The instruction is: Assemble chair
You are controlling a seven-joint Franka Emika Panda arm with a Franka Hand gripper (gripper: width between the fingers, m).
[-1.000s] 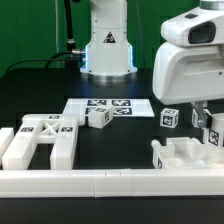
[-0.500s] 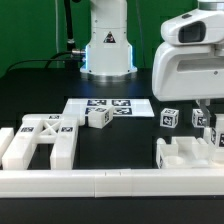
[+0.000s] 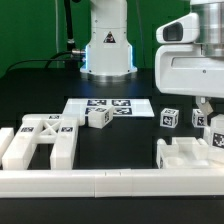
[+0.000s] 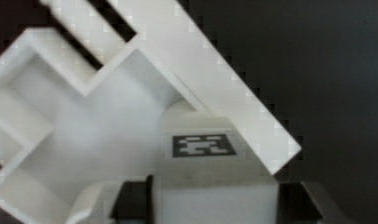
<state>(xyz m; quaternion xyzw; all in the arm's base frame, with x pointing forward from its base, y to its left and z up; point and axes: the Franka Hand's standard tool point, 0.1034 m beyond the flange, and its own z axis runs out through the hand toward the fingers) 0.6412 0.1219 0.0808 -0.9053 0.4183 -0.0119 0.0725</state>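
In the exterior view, the gripper (image 3: pixel 208 112) hangs at the far right over the seat (image 3: pixel 185 155), which lies near us beside the border rail (image 3: pixel 100 183). The frame (image 3: pixel 40 140) lies left, with small cubes (image 3: pixel 98 117) by the marker board (image 3: pixel 108 105). In the wrist view, the fingers (image 4: pixel 136 200) flank a tagged block beside the seat with no gap showing, so we judge it pinched, probably to shift the part for joining. We read no writing, only square tags.
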